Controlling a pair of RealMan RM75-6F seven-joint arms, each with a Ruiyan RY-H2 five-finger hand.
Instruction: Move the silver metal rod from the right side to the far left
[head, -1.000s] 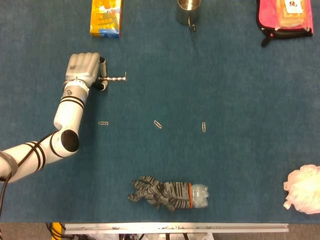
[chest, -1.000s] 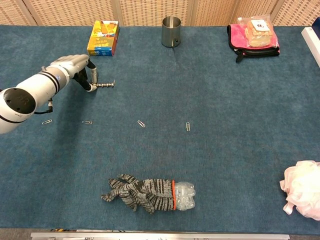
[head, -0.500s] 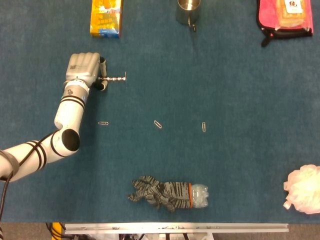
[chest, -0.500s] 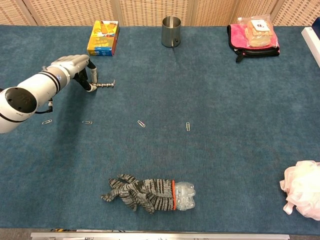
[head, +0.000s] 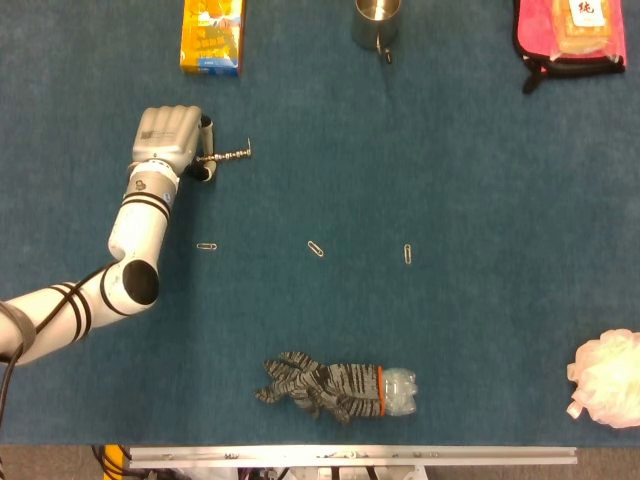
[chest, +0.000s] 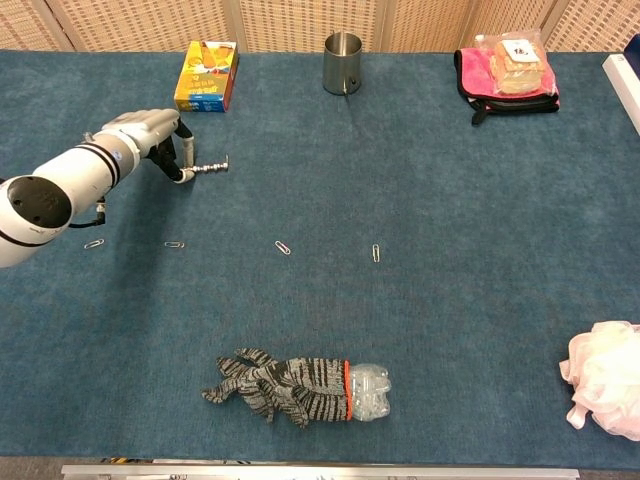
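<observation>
1. Since the earlier frame, the free end of the thin silver metal rod (head: 226, 156) (chest: 206, 168) had tipped slightly upward, while the left hand (head: 170, 140) (chest: 148, 132) barely shifted.
2. The left hand grasped the rod at its left end, fingers curled around it; the rod stuck out to the right of the hand, its small bent tip pointing away.
3. Rod and hand sat over the far-left part of the table (head: 450, 330) (chest: 450, 330), just below the yellow and blue cardboard box (head: 212, 36) (chest: 207, 75).
4. The table was covered in dark blue carpet-like cloth, with a woven tan screen behind it in the chest view.
5. A steel cup (head: 377, 23) (chest: 342, 63) stood at the back, and a pink pouch (head: 568, 38) (chest: 506, 71) lay to its right.
6. Whether the rod touched the cloth could not be told.
7. The right hand appeared in neither view.
8. The head view cut off the tops of the box, cup and pouch.
</observation>
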